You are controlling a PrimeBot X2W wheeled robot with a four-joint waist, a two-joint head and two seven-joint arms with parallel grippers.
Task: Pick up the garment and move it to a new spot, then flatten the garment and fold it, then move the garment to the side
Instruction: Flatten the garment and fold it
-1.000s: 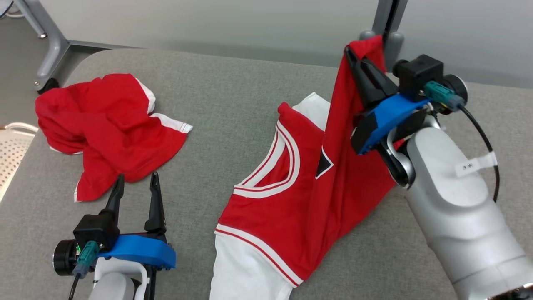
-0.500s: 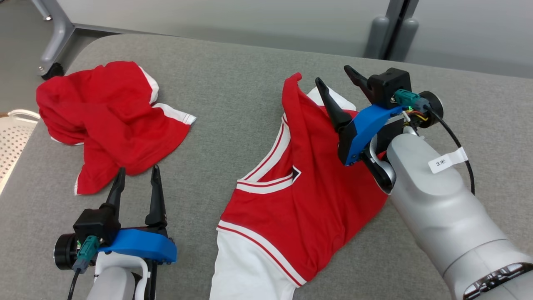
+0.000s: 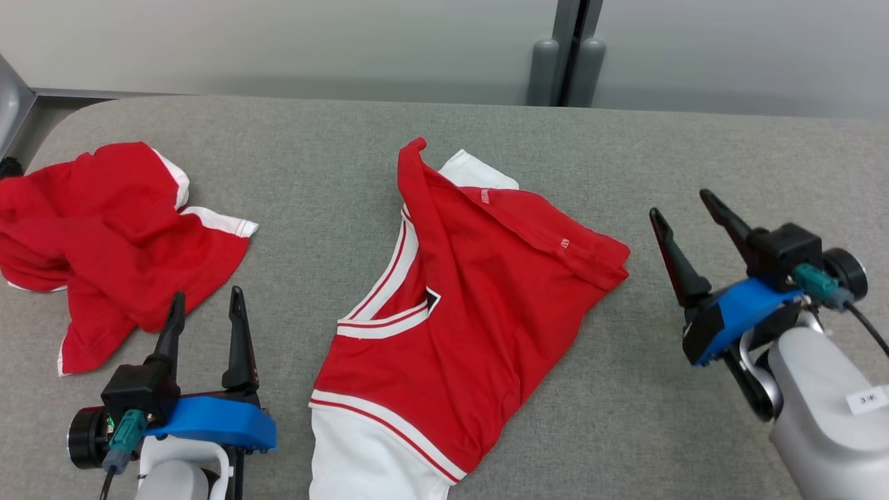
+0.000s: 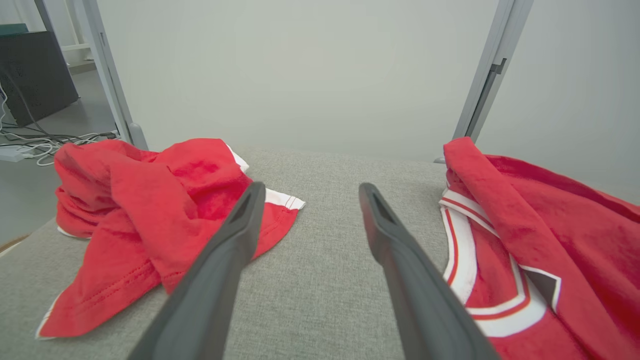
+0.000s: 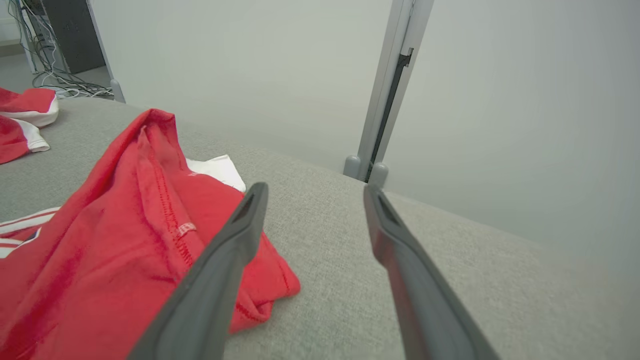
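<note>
Way off to the left of the jersey, a second red garment is lying in a crumpled heap on the grey worktop. The left pincer is hovering between that heap and the jersey, fingers spread apart and gripping nothing. The jersey itself is sitting mid-worktop with its red-and-white V-neck facing up and a red flap folded across it. Right of the jersey, the right pincer is hanging near its edge, fingers wide apart, not touching the cloth.
</note>
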